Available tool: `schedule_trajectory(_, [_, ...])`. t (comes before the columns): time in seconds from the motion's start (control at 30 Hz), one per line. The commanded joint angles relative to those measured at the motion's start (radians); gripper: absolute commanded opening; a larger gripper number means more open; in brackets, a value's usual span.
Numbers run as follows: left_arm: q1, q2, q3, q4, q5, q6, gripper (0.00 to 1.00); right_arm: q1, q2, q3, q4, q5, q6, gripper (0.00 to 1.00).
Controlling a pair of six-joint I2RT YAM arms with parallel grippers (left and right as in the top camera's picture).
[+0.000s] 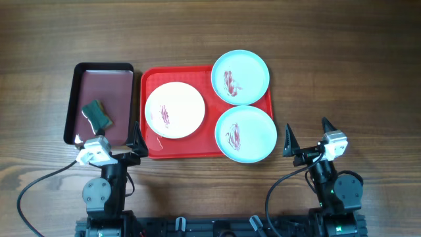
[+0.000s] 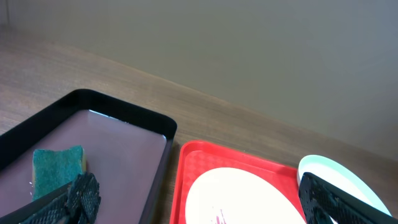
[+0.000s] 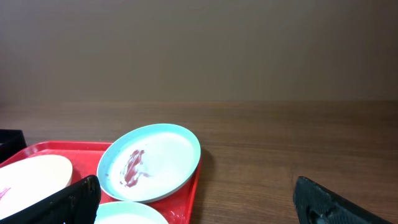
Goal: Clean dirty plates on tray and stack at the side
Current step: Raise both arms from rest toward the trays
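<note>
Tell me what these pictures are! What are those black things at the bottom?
Those are two robot arms, each ending in a pincer. The big picture looks down from above; the other two come from cameras on the arms' wrists. The left pincer and right pincer are both open and hold nothing. On the wooden table sits a red tray with a white plate and two light blue plates, all smeared red. A darker tray holds a green sponge.

dark maroon tray (image 1: 99, 82): black rim, on the table's left part | green sponge (image 1: 98, 113): 1, yellowish underside, lying inside that tray near its front | table (image 1: 342, 66): dark wood grain
</note>
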Motion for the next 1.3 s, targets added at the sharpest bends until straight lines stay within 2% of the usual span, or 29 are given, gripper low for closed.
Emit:
schedule_trajectory(0.0, [-0.005, -0.007, -0.006, 0.000, 0.009, 0.021, 1.00, -0.007, -0.002, -0.001, 0.003, 0.014, 0.014, 1.00])
schedule_trajectory(0.9, [-0.005, -0.007, -0.006, 0.000, 0.009, 0.021, 1.00, -0.007, -0.001, -0.001, 0.003, 0.013, 0.013, 1.00])
schedule_trajectory(0.97, [-0.005, -0.007, -0.006, 0.000, 0.009, 0.021, 1.00, -0.007, -0.001, -0.001, 0.006, 0.013, 0.082, 1.00])
schedule_trajectory(1.13, [-0.005, -0.007, -0.006, 0.003, 0.021, 0.019, 1.00, -0.007, -0.001, -0.001, 0.112, -0.013, 0.068, 1.00])
schedule_trajectory(1.27, [-0.005, -0.007, 0.014, 0.002, 0.095, 0.019, 1.00, -0.007, -0.001, 0.009, 0.156, -0.087, 0.048, 1.00])
